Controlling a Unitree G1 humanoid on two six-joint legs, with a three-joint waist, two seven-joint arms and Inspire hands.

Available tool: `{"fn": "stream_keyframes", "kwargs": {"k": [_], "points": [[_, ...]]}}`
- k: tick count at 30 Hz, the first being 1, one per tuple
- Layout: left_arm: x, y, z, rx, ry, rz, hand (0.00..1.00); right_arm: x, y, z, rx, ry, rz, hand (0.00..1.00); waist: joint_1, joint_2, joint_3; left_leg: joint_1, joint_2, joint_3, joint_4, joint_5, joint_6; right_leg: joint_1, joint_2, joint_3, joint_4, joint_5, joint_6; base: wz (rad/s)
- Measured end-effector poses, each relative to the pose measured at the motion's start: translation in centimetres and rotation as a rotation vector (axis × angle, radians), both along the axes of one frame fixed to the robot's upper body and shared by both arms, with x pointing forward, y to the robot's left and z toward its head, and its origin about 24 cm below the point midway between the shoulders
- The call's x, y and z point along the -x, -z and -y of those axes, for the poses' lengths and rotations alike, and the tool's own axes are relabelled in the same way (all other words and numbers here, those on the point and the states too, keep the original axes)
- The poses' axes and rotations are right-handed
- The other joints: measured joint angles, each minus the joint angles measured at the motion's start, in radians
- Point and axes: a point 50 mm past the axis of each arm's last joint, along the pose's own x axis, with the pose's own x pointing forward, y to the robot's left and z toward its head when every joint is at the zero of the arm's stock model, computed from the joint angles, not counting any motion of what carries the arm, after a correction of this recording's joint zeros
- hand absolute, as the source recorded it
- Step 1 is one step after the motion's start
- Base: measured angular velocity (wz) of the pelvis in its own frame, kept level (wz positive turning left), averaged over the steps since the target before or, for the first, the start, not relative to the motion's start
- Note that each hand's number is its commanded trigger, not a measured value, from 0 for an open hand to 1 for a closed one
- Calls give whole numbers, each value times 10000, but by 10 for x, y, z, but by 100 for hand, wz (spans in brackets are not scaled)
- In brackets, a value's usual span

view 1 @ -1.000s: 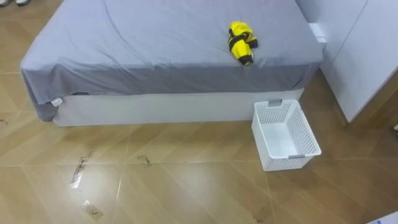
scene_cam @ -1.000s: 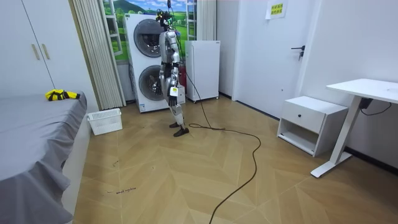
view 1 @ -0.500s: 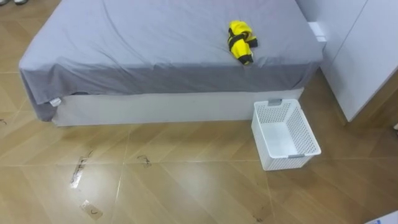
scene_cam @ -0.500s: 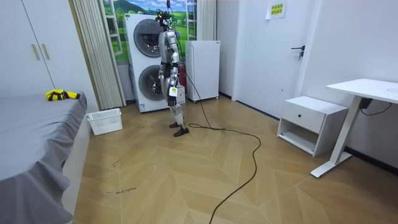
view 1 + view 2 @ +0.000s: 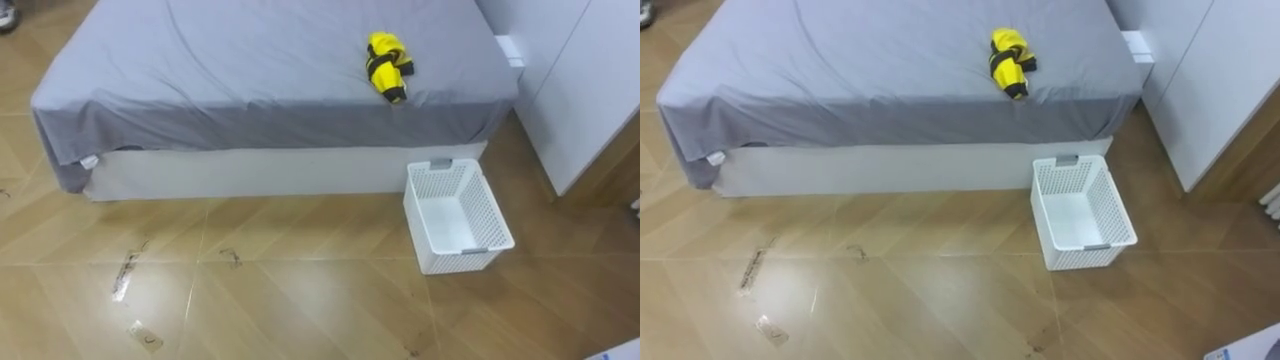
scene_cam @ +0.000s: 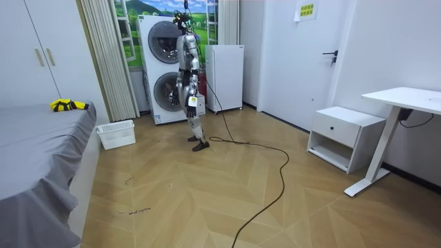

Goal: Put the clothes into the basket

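1. In the room view the left robot hand (image 6: 191,103) hangs by the robot's hip. It is open.
2. The robot stands upright before the stacked washing machines (image 6: 160,65), facing the bed (image 5: 250,70), well apart from it.
3. A yellow-green sign (image 6: 306,10) hangs high on the door, its writing too small to read. A small white tag (image 5: 92,163) sits at the sheet's corner.
4. The clothes (image 5: 388,66), a yellow and black bundle, lie on the grey sheet near the bed's right end.
5. The white perforated basket (image 5: 492,212) stands on the floor (image 5: 300,290), just beside the bed's base, below the clothes.
6. The floor is wooden herringbone with faint scuff marks (image 5: 125,275). A white wardrobe (image 5: 580,90) stands right of the basket, and a white desk (image 6: 406,98) and nightstand (image 6: 344,134) line the far wall.
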Motion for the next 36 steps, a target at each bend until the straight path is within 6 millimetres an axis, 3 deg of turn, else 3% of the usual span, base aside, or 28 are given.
{"fn": "stream_keyframes", "kwargs": {"k": [1, 3, 4, 5, 7, 8, 9, 10, 11, 12, 13, 14, 17, 19, 20, 22, 23, 24, 25, 26, 27, 29, 31, 32, 33, 34, 35, 36], "points": [[-1, -1, -2, -34, -121, 79, 0, 0, 0, -1, -52, 68, 8, 0, 18, -33, 2, -228, 65, 43, 475, -6, -11, -53, -8, -9, 148, -114, -72, 15], [-1, -2, -5, -90, -373, 195, 0, 2, 0, 2, -51, 139, -30, 0, 100, -26, 21, -1361, 577, 256, 2771, 159, 9, 21, 115, -14, 301, -283, -256, 14], [2, -1, -5, -79, -418, 121, 0, 2, 0, 2, -46, 234, -38, 0, 123, -30, 13, -1690, 617, 218, 3278, 268, 63, 136, 111, 31, 321, -326, -307, 12], [13, 0, -2, -17, -402, -153, 0, 3, 0, 4, -16, 448, -43, 0, 120, -59, 11, -2097, 427, 200, 3125, 265, 155, 276, 49, 163, 313, -431, -340, 10], [25, 1, 2, 34, -352, -486, 0, 4, -1, 7, 82, 571, -99, 0, 134, -107, 17, -2924, 38, 124, 1817, 434, 88, 362, -142, 188, 297, -598, -246, -2], [36, 1, 3, -25, -411, -777, 0, 5, -1, 8, 59, 628, -116, 0, 205, -152, 6, -3352, -136, 127, 526, 888, -77, 453, -226, 272, 275, -726, -185, -32], [46, 2, 3, -39, -460, -1075, 0, 5, -1, 8, 64, 578, -162, 0, 335, -129, 21, -3680, -127, 125, -435, 1708, -30, 583, -309, 294, 275, -893, -137, -43], [51, 1, 3, -39, -495, -1221, 0, 6, 0, 7, 48, 543, -232, 0, 407, -132, 19, -3759, -130, 109, -785, 2105, -47, 653, -361, 399, 265, -981, -96, -50], [59, 2, 4, 36, -512, -1457, 0, 4, 0, 7, 75, 427, -243, 0, 414, -177, 28, -3866, -170, 106, -1182, 2823, 24, 808, -501, 549, 227, -1165, 32, -31], [61, 2, 6, 138, -502, -1539, 0, 5, -1, 8, 150, 499, -238, 0, 344, -222, 12, -3973, -355, 111, -1145, 3448, 328, 951, -659, 612, 94, -1275, 296, -16], [60, 2, 7, 189, -471, -1502, 0, 5, -1, 9, 202, 548, -238, 0, 338, -243, -16, -3998, -511, 127, -1033, 3613, 524, 973, -772, 678, 63, -1375, 422, -3], [55, 3, 7, 260, -392, -1386, 0, 4, -1, 10, 219, 651, -197, 0, 346, -432, -29, -4171, -705, 395, -462, 3257, 804, 1022, -1052, 789, -5, -1514, 597, -14], [37, 3, 4, 223, -273, -929, 0, 1, -2, 10, 392, 725, 0, 0, 320, -364, 78, -4500, -669, 740, 1377, 1853, 924, 1354, -1383, 892, 128, -1308, 894, -19], [28, 1, -1, 112, -375, -664, 0, 1, -2, 11, 460, 775, 33, 0, 291, -326, 77, -4243, -690, 942, 1881, 1100, 1048, 1132, -1646, 1061, 1567, -1237, 966, -5], [21, 0, -5, 16, -571, -400, 0, 3, -2, 11, 498, 825, 9, 0, 252, -382, 64, -3742, -888, 1132, 1710, 736, 1102, 708, -1935, 1066, 3085, -909, 1064, 4], [9, -1, -7, -44, -593, -72, 0, 7, -2, 15, 680, 947, -70, 0, 204, -351, 13, -2912, -1132, 1236, 1284, 453, 1215, 120, -2266, 1080, 4960, 600, 927, 4], [3, -1, -7, -60, -521, 79, 0, 8, -3, 19, 833, 1115, -17, 0, 229, -174, -53, -2309, -1198, 1159, 755, 378, 1267, -282, -2323, 1045, 5837, 1917, 697, -12], [-8, -3, -8, -218, -463, 375, 0, 4, -4, 20, 932, 1197, 169, 0, 308, 80, -91, -1652, -1202, 1055, 142, 362, 1266, -898, -2127, 1045, 6541, 1666, 550, -20], [-14, -4, -9, -281, -430, 531, 0, 1, -5, 20, 927, 1261, 328, 0, 353, 44, -18, -1296, -1191, 1034, -198, 375, 1245, -1251, -1961, 1014, 6856, 1236, 443, -17], [-20, -5, -9, -325, -440, 740, 0, -4, -6, 19, 849, 1477, 599, 0, 355, 259, 9, -660, -1096, 912, -698, 383, 1210, -1967, -1487, 866, 7064, 443, 166, 9], [-26, -6, -8, -312, -373, 977, 0, -11, -9, 19, 843, 1680, 971, 0, 190, 363, 6, -187, -1002, 662, -1009, 313, 1170, -2718, -1015, 603, 6812, -46, 40, 25], [-40, -8, -2, -231, 72, 1295, 0, -20, -12, 17, 925, 1773, 1402, 0, 46, 471, 36, 497, -972, 308, -1446, 208, 1102, -3677, -585, 341, 5436, -217, 3, 52], [-47, -7, 7, 0, 425, 1399, 0, -28, -14, 14, 1038, 1782, 1698, 0, -26, 425, 44, 1235, -894, 61, -1994, 53, 962, -4220, -353, 367, 3179, 130, -21, 49], [-42, -4, 15, 214, 513, 1245, 0, -33, -16, 15, 1152, 1879, 1960, 0, -37, 497, 60, 1767, -740, -80, -2279, -107, 825, -4321, -279, 260, 1800, 1187, -50, 35], [-36, -2, 20, 354, 628, 1048, 0, -36, -18, 15, 1295, 2006, 2166, 0, -39, 626, 17, 2233, -500, -213, -2484, -248, 642, -4323, -127, 229, 818, 2278, -107, 32], [-34, -2, 21, 376, 663, 1000, 0, -39, -19, 15, 1356, 2033, 2315, 0, 4, 632, 7, 2360, -398, -278, -2528, -332, 536, -4301, -40, 225, 555, 2711, -226, 25], [-29, 0, 20, 369, 647, 828, 0, -45, -22, 15, 1503, 2060, 2618, 0, 144, 690, -111, 2439, -252, -320, -2431, -488, 269, -4153, 192, 205, 538, 3147, -543, 5], [-22, 1, 20, 379, 599, 651, 0, -54, -25, 16, 1663, 2032, 2896, 0, 252, 800, -110, 2479, 8, -337, -2387, -458, 46, -4093, 372, -25, 834, 3030, -758, 0]]}}
